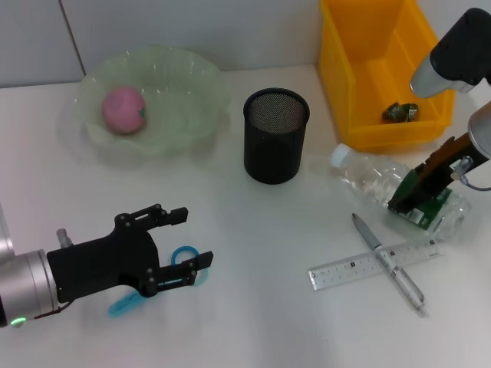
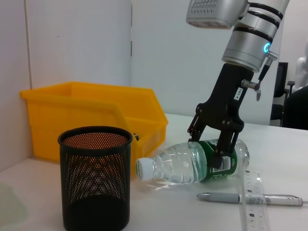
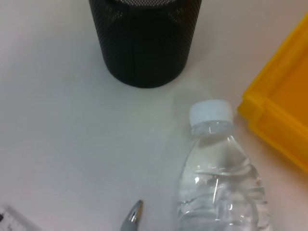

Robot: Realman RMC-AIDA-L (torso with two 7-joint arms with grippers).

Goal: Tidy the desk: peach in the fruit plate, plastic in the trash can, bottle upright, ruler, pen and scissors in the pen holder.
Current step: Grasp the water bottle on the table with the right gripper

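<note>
Your right gripper (image 1: pixel 420 201) is reaching down onto the bottle (image 1: pixel 376 178), and its fingers (image 2: pixel 226 144) are sitting on both sides of the green label, touching it. You can see them hugging the bottle, so it is gripping the bottle. The bottle is lying on its side on the table (image 1: pixel 253 307), to the right of the cup (image 1: pixel 275 136), with its white cap (image 3: pixel 210 112) pointing at the cup. The bottle is lying just in front of the yellow bin (image 1: pixel 380 69), and a bit of crumpled plastic (image 1: pixel 400 112) is sitting inside that bin, behind and right of the cup. The pen (image 1: pixel 387 261) is lying across the ruler (image 1: pixel 374 264), and both are resting on the table in front of the bottle, to the front right of the cup. Your left gripper (image 1: pixel 180 244) is hanging over the table to the front left of the cup, with its fingers spread wide and holding nothing. The blue scissors (image 1: pixel 153 282) are lying under that gripper, partly hidden by it. The peach (image 1: pixel 123 110) is sitting in the green plate (image 1: pixel 188 84), which is to the left of the cup.
</note>
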